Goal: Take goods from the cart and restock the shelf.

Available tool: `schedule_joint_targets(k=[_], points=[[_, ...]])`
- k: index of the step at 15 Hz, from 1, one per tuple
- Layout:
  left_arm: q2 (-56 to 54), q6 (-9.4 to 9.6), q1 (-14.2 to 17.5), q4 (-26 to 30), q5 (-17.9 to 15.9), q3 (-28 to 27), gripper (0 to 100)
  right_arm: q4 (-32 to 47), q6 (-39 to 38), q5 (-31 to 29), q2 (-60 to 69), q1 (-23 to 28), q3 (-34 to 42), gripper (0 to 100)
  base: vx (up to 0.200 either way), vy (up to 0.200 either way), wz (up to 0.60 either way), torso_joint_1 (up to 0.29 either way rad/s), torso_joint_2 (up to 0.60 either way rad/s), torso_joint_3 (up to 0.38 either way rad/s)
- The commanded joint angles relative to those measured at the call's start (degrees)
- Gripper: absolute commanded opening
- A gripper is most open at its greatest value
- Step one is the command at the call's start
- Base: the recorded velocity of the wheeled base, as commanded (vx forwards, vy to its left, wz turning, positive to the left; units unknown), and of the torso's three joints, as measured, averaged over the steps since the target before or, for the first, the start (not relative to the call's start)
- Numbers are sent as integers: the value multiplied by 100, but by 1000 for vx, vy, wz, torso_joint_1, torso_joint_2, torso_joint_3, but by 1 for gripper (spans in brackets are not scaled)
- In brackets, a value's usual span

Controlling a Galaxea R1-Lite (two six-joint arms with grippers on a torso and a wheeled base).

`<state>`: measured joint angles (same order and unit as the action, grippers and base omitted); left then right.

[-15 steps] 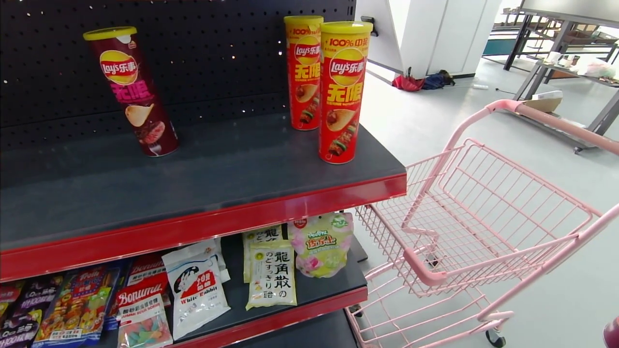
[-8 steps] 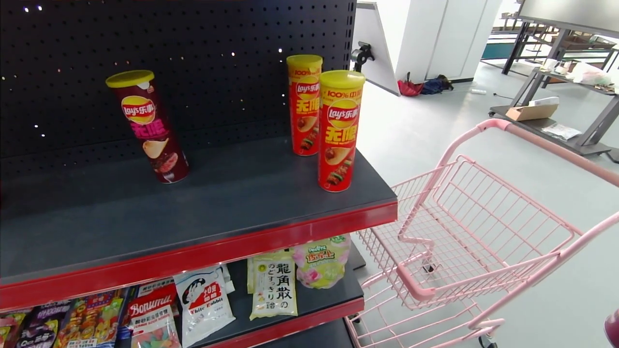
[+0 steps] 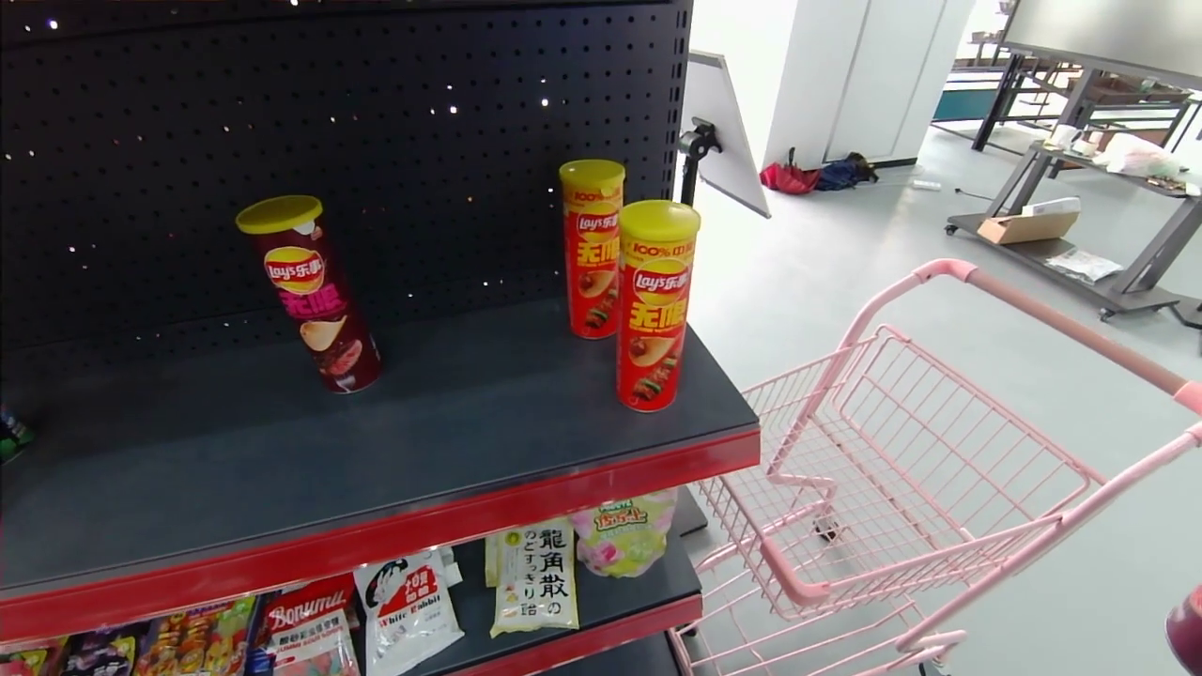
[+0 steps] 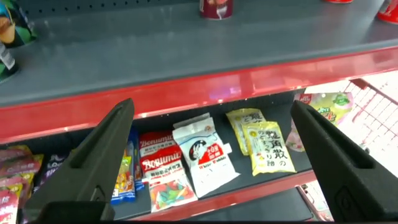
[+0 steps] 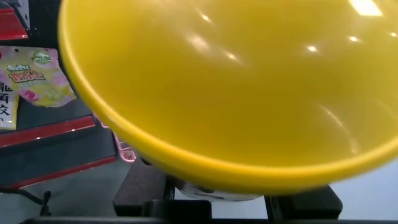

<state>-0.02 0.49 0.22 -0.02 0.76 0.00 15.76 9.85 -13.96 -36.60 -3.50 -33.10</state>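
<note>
On the upper shelf (image 3: 394,469) stand five chip cans: two dark green ones at the far left, a dark red one (image 3: 310,291) at the left, and two red ones (image 3: 590,249) (image 3: 654,305) near the right end. The pink cart (image 3: 901,469) stands to the right of the shelf, and its wire basket shows bare mesh. My left gripper (image 4: 212,106) is open in front of the shelf's red front edge (image 4: 205,87), with nothing between its fingers. My right gripper (image 5: 224,196) is shut on a chip can, whose yellow lid (image 5: 236,81) sits close to the camera. A dark red bit (image 3: 1185,627) shows at the head view's lower right corner.
The lower shelf (image 3: 601,601) holds several snack bags (image 3: 531,575). A black pegboard (image 3: 376,141) backs the shelf. A tilted sign board (image 3: 723,131) is clamped at the shelf's right end. Open grey floor lies behind the cart, with metal racks (image 3: 1080,235) far right.
The head camera has shifted, so the shelf, cans and cart sit lower in the picture. The cans have not moved on the shelf.
</note>
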Motion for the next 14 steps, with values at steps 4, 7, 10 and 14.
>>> schedule_joint_targets(k=[4, 7, 10, 14], points=[[2, -5, -4, 2, 4, 0, 100, -240, 52, -37, -278, 16, -21, 0, 0, 0, 300, 151, -359, -209], [2, -5, 4, 2, 4, 0, 100, -328, 228, -19, -234, 51, 23, 0, 0, 0, 400, 90, -191, -102], [2, -5, 4, 2, 4, 0, 100, -328, 228, -19, -137, 51, 119, 0, 0, 0, 600, 15, -19, -15], [2, -5, -4, -6, 4, 0, 100, -328, 166, -2, 373, 51, 480, 0, 0, 0, 0, 0, 0, 0]])
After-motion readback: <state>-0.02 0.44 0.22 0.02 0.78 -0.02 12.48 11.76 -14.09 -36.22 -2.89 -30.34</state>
